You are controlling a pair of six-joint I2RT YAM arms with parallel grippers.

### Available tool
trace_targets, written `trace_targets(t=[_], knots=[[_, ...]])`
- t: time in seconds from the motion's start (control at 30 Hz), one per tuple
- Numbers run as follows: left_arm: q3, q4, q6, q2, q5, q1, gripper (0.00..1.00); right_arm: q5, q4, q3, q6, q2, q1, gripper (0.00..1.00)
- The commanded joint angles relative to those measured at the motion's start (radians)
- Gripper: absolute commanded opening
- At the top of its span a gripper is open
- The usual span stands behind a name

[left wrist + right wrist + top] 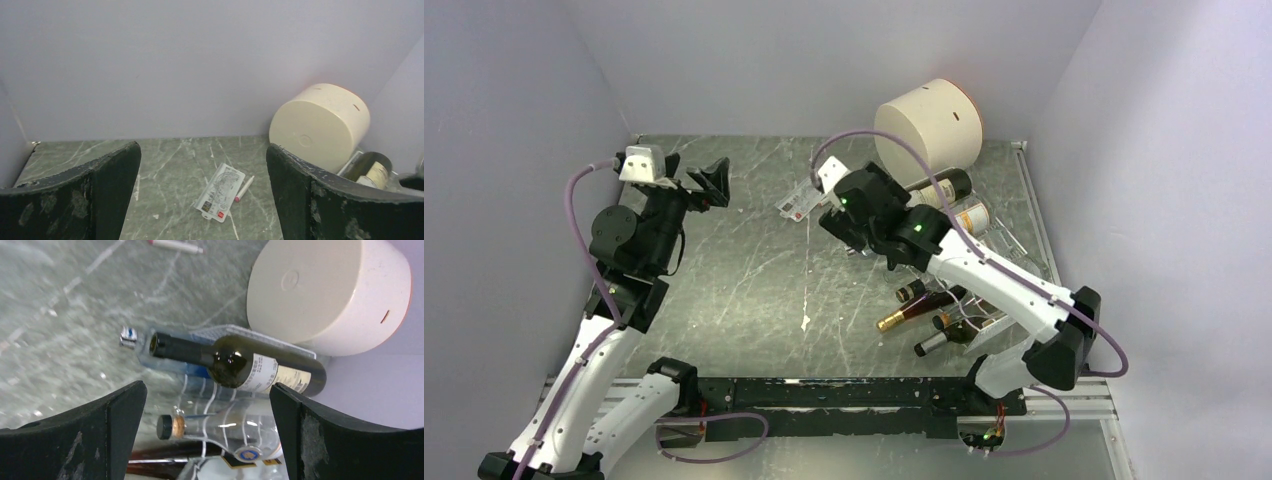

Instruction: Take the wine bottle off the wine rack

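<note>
Right fingers (100,440) stand spread wide with nothing between them, held short of the wine bottle (240,365) and facing its neck. That bottle is dark with a pale label. It lies on its side on the wine rack (204,392), at the end just beside the cream cylinder (325,290), with its mouth pointing toward the middle of the surface (754,270). Close below it in the wrist view lie a clear bottle with a silver cap (129,337) and a clear corked bottle (220,425) behind the white wires. More bottles (924,305) lie at the rack's near end. Farther out, a printed card (220,192) and a pen (245,188) rest flat on the surface. Left fingers (100,195) are raised over the far left side — parted as well, and empty.
</note>
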State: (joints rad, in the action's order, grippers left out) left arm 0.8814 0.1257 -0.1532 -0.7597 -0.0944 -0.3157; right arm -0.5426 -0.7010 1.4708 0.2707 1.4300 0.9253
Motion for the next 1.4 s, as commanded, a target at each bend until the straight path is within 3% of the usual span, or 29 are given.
trace_targets(t=[0.0, 0.2, 0.5, 0.73, 1.37], knots=[[0.006, -0.005, 0.017, 0.012, -0.097, -0.009, 1.00, -0.101, 0.003, -0.077, 0.183, 0.012, 0.015, 1.00], [0.008, -0.010, 0.007, -0.007, -0.109, -0.009, 0.99, -0.013, 0.183, -0.211, 0.318, -0.016, 0.003, 1.00], [0.011, -0.013, 0.004, -0.023, -0.074, -0.009, 0.99, 0.096, 0.187, -0.231, 0.442, 0.038, -0.096, 0.94], [-0.001, -0.001, 0.006, -0.029, -0.059, -0.014, 0.99, 0.151, 0.324, -0.315, 0.562, 0.024, -0.121, 0.93], [-0.008, 0.001, 0.020, -0.063, -0.069, -0.032, 1.00, 0.151, 0.597, -0.452, 0.791, 0.134, -0.165, 0.86]])
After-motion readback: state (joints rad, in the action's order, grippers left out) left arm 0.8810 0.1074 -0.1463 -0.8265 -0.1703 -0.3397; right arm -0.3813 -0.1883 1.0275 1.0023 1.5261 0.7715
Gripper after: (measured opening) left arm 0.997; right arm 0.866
